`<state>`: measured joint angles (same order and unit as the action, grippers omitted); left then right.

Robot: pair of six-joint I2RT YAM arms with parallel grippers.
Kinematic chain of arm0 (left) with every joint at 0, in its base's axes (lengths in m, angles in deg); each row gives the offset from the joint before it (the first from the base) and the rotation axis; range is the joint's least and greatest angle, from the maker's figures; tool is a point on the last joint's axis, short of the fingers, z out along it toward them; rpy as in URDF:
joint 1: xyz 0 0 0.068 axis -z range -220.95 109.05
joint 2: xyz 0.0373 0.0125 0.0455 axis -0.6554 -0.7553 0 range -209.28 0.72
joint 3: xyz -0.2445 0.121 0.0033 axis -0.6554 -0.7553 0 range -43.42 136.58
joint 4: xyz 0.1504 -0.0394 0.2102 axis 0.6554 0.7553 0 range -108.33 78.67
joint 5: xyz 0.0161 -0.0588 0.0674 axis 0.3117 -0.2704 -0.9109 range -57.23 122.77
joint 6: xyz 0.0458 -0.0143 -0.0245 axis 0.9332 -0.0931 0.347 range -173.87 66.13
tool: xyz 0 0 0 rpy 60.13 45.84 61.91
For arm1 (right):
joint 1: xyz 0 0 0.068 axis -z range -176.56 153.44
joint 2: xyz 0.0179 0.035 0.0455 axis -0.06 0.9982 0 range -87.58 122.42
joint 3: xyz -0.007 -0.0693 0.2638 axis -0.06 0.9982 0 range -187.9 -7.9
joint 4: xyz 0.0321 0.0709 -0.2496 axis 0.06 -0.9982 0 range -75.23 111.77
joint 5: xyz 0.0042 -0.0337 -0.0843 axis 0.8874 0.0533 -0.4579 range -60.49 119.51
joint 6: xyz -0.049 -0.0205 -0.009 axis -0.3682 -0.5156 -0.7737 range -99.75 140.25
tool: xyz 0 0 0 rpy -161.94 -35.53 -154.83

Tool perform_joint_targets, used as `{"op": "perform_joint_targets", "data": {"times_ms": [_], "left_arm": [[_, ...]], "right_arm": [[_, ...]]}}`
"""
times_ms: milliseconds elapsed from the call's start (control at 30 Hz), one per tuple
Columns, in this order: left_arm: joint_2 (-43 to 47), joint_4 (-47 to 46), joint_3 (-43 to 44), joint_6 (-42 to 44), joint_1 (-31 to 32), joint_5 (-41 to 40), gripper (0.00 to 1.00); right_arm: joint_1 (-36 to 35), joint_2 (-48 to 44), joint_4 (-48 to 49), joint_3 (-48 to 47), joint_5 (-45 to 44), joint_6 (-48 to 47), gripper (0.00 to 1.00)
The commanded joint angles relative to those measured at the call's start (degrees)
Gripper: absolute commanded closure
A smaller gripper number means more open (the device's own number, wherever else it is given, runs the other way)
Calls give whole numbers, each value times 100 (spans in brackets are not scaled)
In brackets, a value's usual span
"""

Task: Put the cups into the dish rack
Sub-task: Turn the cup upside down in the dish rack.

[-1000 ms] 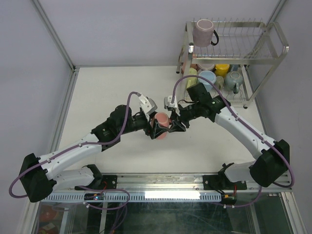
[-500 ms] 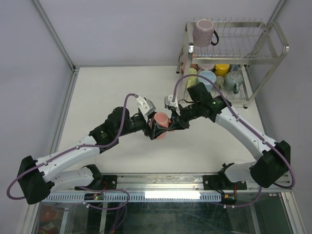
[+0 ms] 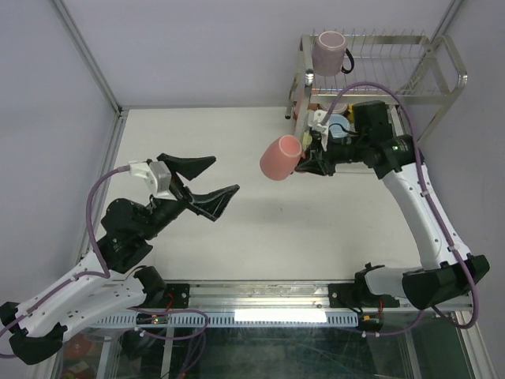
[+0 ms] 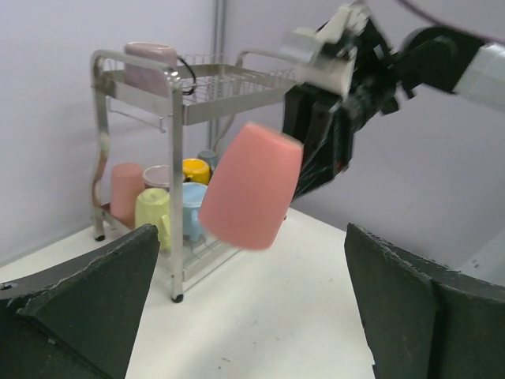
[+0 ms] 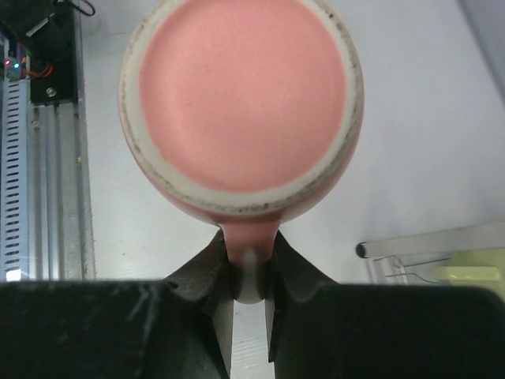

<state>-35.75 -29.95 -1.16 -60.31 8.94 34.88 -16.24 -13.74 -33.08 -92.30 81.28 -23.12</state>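
Salmon pink ceramic mug [image 3: 281, 157] hangs in the air above the white table [image 3: 197, 134]. The right gripper [image 5: 251, 278] is clenched on its small handle. The two fingers pinch the loop from both sides, so the body of the mug sticks out past the fingertips. Its unglazed foot ring looks back toward the wrist and its mouth points away and somewhat down. I judge this tilt prepares a mouth-down placing, so that it can drain.

The two-tier chrome wire dish rack [image 3: 442, 75] stands just behind and beside this gripper, near the mug but not touching it. A mauve mug [image 3: 327, 52] sits on its upper shelf. The lower shelf holds a pale yellow-green cup [image 4: 154, 212], a light blue cup [image 4: 193, 209] and a yellow cup [image 4: 196, 169].

The left gripper [image 3: 226, 175] is spread wide with nothing between its fingers, well apart from the mug and facing it — probably kept back to leave the way free.
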Motion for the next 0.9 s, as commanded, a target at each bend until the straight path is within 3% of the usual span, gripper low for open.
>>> {"op": "perform_joint_targets", "data": {"times_ms": [0, 167, 433, 600, 867], "left_arm": [[-29, 438, 69, 273, -4, -560, 1], [-157, 1165, 290, 643, -4, -904, 1], [-191, 1851, 438, 1050, -5, -1315, 1], [-159, 1886, 361, 1066, -5, -1380, 1], [-176, 1883, 317, 1074, -5, -1497, 1]], "right_arm": [[511, -331, 312, -922, 351, 255, 100], [1789, -84, 882, -1905, 502, 1046, 100], [3929, 593, 2940, -2798, 704, 3519, 100], [4200, 1412, 3105, -3539, -190, 3722, 100], [4196, 2621, 3247, -4945, -664, 4103, 100]]}}
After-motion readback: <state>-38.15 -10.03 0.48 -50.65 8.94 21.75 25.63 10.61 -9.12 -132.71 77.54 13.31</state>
